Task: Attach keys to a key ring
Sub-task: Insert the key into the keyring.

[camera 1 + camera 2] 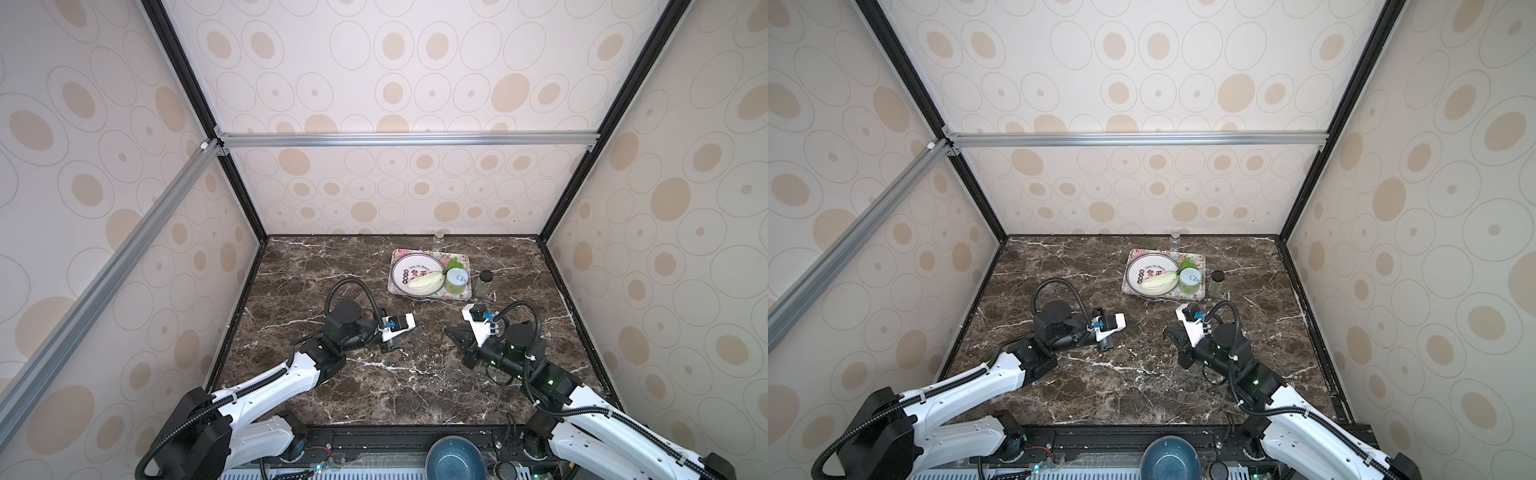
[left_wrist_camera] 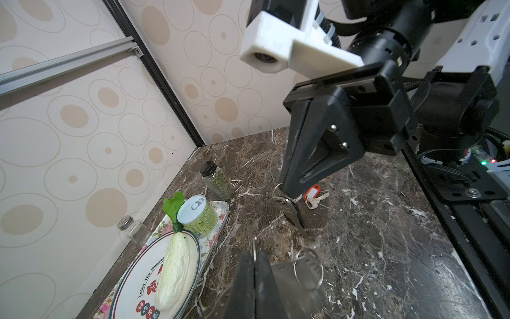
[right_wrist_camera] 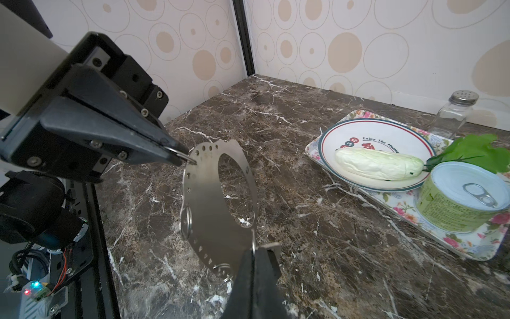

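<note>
A: How do the jaws stand?

B: Both sets are shut. The left jaws pinch a small wire loop (image 3: pixel 180 154) threaded through a rim hole of the key ring (image 3: pixel 205 198). The right jaws clamp a separate small ring with a key-like metal piece on it. The key ring hangs tilted from the left jaws, seemingly clear of the counter (image 3: pixel 317 248).

A: What could go wrong?

B: A slip, I'd judge. If the left arm twists, the thin wire could slide free and the key ring would swing or drop. The red tag (image 2: pixel 313 191) lies unattached on the counter, and fetching it means one side must let go.

A: Anything unclear?

B: A dark oblong piece (image 2: pixel 288 214) sits under the right jaws. It could be the fob or part of a key; I can't tell. In both top views the key ring barely shows.
</note>
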### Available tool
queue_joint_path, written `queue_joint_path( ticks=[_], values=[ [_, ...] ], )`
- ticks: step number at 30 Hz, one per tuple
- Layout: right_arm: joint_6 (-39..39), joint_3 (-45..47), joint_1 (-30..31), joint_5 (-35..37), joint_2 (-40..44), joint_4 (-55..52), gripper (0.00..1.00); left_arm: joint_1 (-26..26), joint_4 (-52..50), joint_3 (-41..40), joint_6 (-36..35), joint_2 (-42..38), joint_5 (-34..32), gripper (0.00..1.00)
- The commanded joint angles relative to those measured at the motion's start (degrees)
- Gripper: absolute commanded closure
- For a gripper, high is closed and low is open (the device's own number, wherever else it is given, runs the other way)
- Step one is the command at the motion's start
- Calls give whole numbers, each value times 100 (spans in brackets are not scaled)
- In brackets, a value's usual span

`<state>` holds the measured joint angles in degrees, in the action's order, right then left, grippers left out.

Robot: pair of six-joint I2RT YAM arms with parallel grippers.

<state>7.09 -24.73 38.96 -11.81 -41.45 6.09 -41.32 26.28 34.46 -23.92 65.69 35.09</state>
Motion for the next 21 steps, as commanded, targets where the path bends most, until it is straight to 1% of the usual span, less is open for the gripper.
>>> queue_joint_path(
  ticks=[1,9,15,18,21],
  values=[
    [-149,-51,104,-183,-77,178,100,-61,53,282,-173,-30,119,100],
    [-273,-173,311,-318,-298,165,100,-80,-52,333,-243,5,242,100],
    [-325,-120,382,-421,-202,252,100,-96,-169,403,-329,114,303,100],
    [-323,-85,384,-284,-104,244,100,-109,-220,439,-354,176,335,100],
    [-250,-88,380,141,-65,145,100,-118,-272,478,-361,207,371,100]
  ],
)
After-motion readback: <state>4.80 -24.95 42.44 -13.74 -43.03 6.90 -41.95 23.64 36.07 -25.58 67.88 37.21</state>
